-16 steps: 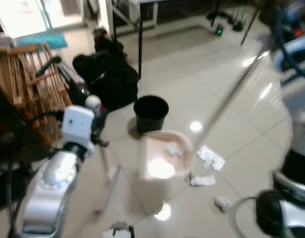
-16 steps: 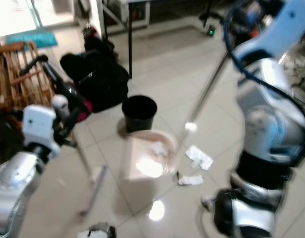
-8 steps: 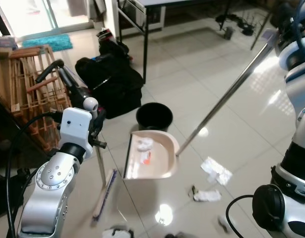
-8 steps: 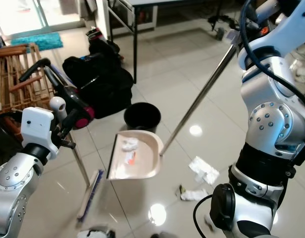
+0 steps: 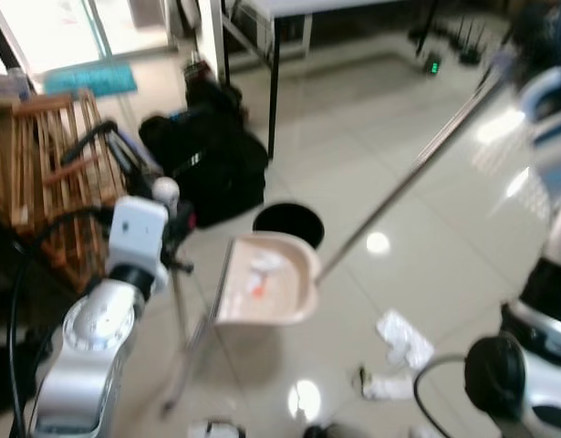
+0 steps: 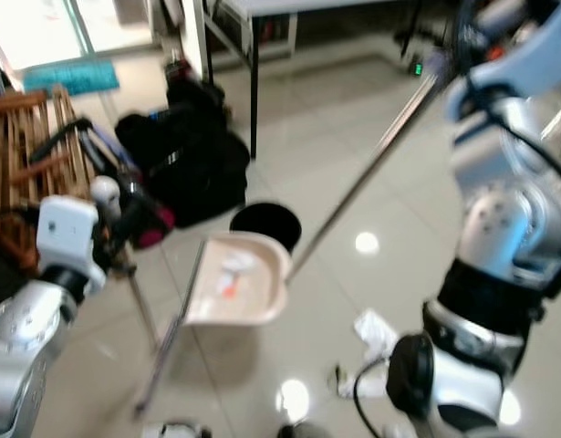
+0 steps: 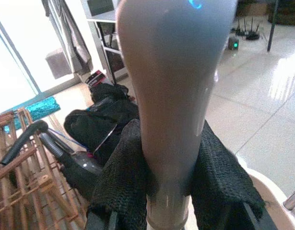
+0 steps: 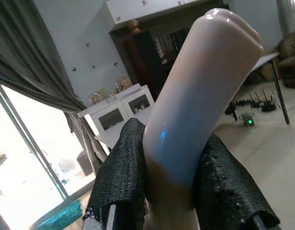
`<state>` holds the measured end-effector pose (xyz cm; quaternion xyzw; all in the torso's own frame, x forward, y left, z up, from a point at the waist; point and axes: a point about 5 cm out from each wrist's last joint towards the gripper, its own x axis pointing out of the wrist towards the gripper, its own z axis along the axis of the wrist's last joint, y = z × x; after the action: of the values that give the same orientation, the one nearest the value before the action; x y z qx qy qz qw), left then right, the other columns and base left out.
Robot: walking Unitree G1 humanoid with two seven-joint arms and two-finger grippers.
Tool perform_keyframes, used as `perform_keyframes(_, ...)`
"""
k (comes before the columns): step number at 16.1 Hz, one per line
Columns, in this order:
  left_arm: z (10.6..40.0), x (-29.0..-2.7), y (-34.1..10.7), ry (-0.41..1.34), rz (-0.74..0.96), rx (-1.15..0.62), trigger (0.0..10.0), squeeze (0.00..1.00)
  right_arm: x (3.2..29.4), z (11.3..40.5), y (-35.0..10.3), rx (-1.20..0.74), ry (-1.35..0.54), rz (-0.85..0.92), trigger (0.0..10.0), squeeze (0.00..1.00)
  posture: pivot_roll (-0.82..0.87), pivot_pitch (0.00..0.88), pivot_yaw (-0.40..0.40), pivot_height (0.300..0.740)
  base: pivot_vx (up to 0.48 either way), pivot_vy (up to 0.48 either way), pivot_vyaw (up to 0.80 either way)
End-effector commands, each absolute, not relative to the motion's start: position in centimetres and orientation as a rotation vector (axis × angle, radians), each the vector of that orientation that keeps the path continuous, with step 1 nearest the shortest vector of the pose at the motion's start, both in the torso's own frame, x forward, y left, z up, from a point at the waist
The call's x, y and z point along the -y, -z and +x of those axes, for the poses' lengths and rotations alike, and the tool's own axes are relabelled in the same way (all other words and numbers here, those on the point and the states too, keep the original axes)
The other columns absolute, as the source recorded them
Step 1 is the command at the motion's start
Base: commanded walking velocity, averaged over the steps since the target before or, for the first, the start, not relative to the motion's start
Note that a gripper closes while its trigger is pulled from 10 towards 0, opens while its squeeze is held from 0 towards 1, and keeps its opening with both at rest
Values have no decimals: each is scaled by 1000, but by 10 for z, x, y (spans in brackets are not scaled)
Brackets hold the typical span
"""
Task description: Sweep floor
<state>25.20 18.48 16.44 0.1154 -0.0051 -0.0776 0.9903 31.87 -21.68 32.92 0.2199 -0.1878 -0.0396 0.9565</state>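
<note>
A beige dustpan [image 5: 266,278] hangs tilted just in front of the black bin [image 5: 289,222], with white and orange litter [image 5: 259,272] lying in it. Its long metal pole [image 5: 417,169] rises to the upper right, where my right gripper [image 8: 171,191] is shut on the pole's beige grip [image 8: 195,96]. My left gripper [image 7: 169,191] is shut on the grey top of the broom handle [image 7: 171,86]. The broom stick [image 5: 181,310] slants down to the floor beside the dustpan. Crumpled white paper [image 5: 405,336] and another scrap [image 5: 387,388] lie on the tiles to the right.
Black bags [image 5: 207,160] and a vacuum cleaner [image 6: 139,214] stand behind the bin. A wooden rack [image 5: 52,173] is at the left. Table legs [image 5: 274,82] rise at the back, with cables beyond on the far floor. My own right arm is at the lower right.
The dustpan has come up off the floor with litter in it and now sits closer to the bin. The broom has tilted. The camera has shifted and the picture is blurred.
</note>
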Motion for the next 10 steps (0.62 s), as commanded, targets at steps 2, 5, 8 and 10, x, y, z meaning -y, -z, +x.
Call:
perform_keyframes(2, 251, -188, -172, 143, 264, 43, 10000, 0, 210, 316, -338, 432, 46, 466, 10000, 0, 171, 121, -42, 740, 444, 0, 0)
perform_keyframes(5, 251, -188, -172, 144, 265, 44, 10000, 0, 211, 316, -337, 432, 47, 468, 10000, 0, 172, 118, -42, 740, 442, 0, 0)
perform_keyframes(8, 252, -188, -172, 148, 265, 45, 10000, 0, 211, 316, -337, 438, 49, 470, 10000, 0, 171, 110, -39, 740, 440, 0, 0)
perform_keyframes(10, 252, -188, -172, 152, 267, 46, 10000, 0, 213, 315, -336, 440, 55, 469, 10000, 0, 170, 104, -38, 740, 442, 0, 0)
